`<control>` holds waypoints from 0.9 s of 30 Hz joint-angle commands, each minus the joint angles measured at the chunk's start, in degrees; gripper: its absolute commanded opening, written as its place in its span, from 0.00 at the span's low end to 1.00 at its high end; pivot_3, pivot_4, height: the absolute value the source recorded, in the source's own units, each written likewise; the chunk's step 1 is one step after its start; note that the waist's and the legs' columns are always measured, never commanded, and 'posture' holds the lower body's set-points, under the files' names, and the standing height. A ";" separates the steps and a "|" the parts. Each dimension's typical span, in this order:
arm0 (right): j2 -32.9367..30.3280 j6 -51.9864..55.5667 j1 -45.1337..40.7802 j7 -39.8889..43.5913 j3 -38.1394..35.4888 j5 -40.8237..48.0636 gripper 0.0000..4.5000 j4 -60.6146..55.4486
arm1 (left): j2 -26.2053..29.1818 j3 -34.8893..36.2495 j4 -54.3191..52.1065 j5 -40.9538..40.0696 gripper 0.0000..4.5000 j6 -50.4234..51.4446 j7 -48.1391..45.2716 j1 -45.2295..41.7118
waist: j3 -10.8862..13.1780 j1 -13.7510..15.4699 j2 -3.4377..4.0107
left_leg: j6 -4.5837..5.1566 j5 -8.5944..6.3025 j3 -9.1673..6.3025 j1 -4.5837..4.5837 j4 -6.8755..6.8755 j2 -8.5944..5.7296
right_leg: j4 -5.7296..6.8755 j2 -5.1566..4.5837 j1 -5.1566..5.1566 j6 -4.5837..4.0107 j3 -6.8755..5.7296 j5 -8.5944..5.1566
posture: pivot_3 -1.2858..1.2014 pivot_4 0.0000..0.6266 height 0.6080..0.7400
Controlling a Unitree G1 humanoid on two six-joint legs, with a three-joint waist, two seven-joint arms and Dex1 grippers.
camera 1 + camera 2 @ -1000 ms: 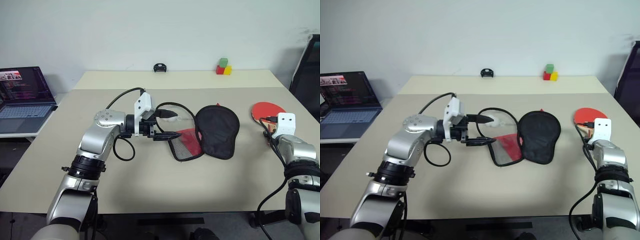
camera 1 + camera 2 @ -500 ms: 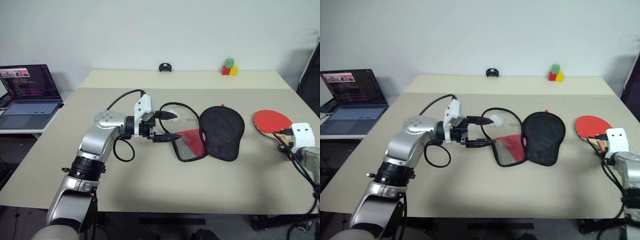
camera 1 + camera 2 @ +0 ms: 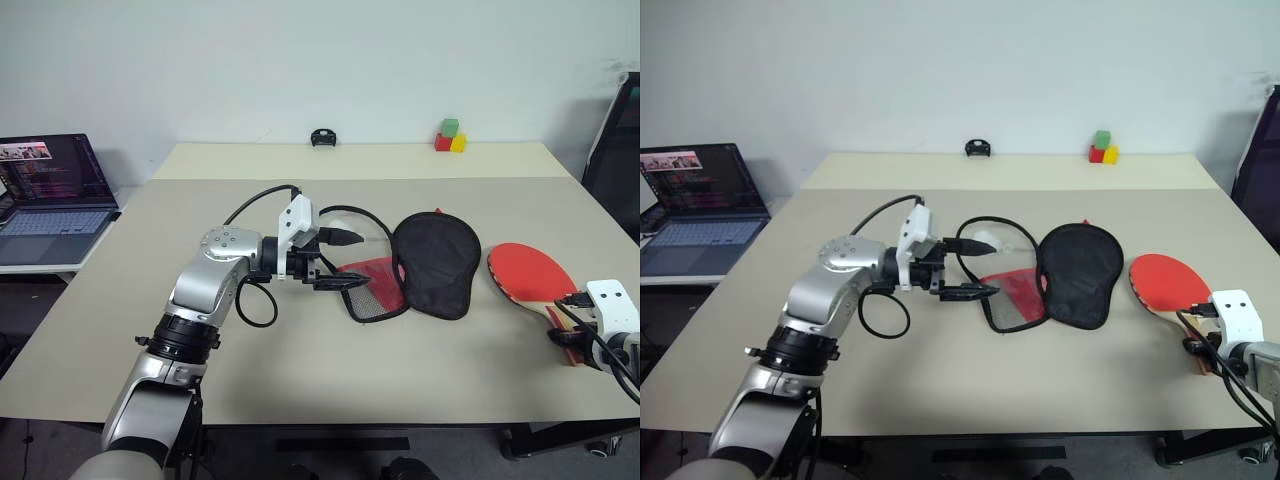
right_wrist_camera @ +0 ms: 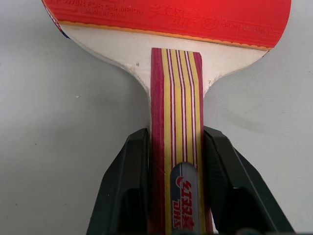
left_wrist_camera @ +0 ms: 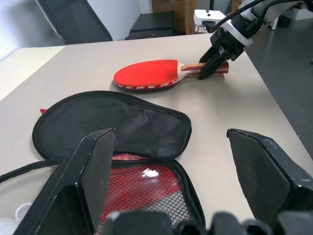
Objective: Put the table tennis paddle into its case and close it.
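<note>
With the right jaws point(image 4: 178, 161) pinching only the handle end of the paddle point(image 3: 528, 274) lying at the tabletop's point(image 3: 300, 380) near right, it may twist or slip before reaching the case point(image 3: 415, 268) by the spread left jaws point(image 3: 340, 262).

Head views overlook table point(image 3: 300, 380) (wrists closer).

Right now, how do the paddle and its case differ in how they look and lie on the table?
The table tennis paddle is a rigid bat with a red face and striped wooden handle; the case is a soft pouch. The paddle lies flat in one piece; the case is unzipped and spread open, showing a black half and a red mesh half. The right gripper is shut on the paddle's handle; the open left gripper hovers at the case's edge. Both rest on the table.
</note>
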 commanded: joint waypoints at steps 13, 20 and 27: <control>0.34 -5.19 -6.85 3.54 3.79 0.40 0.73 10.10 | 1.14 0.99 -0.73 0.08 0.89 -0.70 -0.02 -1.04 | 0.04 -0.28 -0.09 | 0.02 -0.01 0.01 0.79 -0.05 0.01 | -0.15 0.02 0.74 0.07 0.05 0.04 | 0.52 0.24 1.00; -1.42 -9.45 -7.73 5.66 6.59 -1.40 0.73 15.39 | 1.30 0.97 -0.55 0.25 0.89 -0.83 0.18 -1.04 | -0.06 -0.34 -0.29 | 0.02 -0.01 0.01 0.79 -0.04 0.01 | -0.17 0.01 0.76 0.10 0.05 0.06 | 0.52 0.24 1.00; -0.88 -8.83 -6.67 5.58 7.72 -2.10 0.53 15.02 | 1.76 0.90 -0.39 0.71 0.89 -1.22 0.32 -0.68 | -0.14 -0.33 -0.41 | 0.02 -0.01 0.00 0.83 -0.02 0.02 | -0.18 0.01 0.82 0.13 0.04 0.08 | 0.52 0.24 1.00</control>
